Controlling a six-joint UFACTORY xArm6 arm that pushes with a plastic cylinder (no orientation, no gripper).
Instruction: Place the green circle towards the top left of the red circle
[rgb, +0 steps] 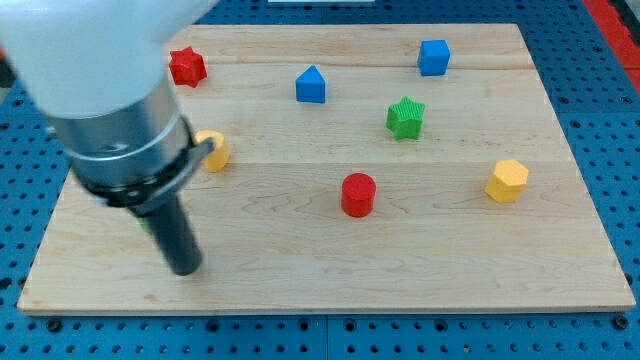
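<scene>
The red circle (357, 194) stands a little below the board's middle. My tip (185, 268) rests on the board at the lower left, far to the left of the red circle. A thin sliver of green (146, 225) shows at the rod's left edge, just below the arm's body. The arm hides the rest of it, so I cannot make out its shape. The arm's large grey and white body covers the upper left of the view.
A red star (186, 67) lies at the top left, a blue house-shaped block (311, 85) at top centre and a blue cube (433, 57) at the top right. A green star (405, 117) lies right of centre and a yellow hexagon (507, 181) at the right. A yellow block (215, 151) is partly hidden by the arm.
</scene>
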